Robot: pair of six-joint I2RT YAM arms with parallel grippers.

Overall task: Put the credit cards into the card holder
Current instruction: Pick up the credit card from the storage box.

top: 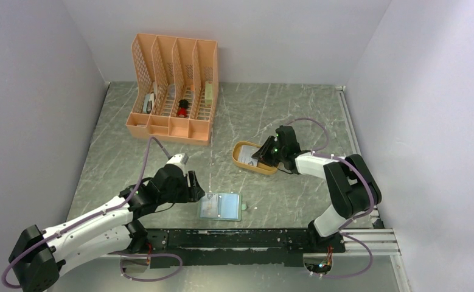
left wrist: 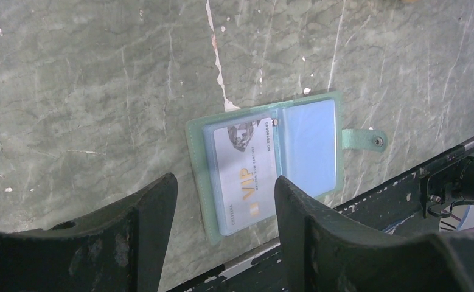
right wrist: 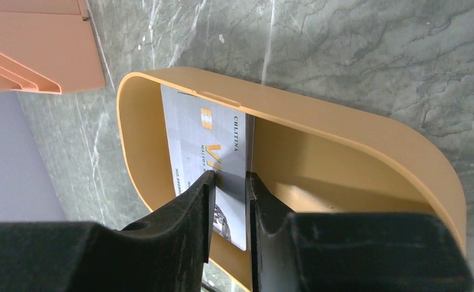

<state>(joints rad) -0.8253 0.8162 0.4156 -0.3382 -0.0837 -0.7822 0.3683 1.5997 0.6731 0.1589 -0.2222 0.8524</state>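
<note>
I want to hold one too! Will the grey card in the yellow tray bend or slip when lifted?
The thin pale grey plastic card probably stays stiff: it looks unbent in the mustard-yellow oval tray. Its smooth face might slip between the right hand's narrow fingers.

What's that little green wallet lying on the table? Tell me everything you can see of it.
The card holder is a small sage-green folding wallet, leather-like, lying open and flat on the grey marbled table. Two clear bluish sleeves show inside: one holds a pale card marked VIP, the other looks empty. Its snap tab sticks out sideways, unfastened. Nothing grips it.
</note>
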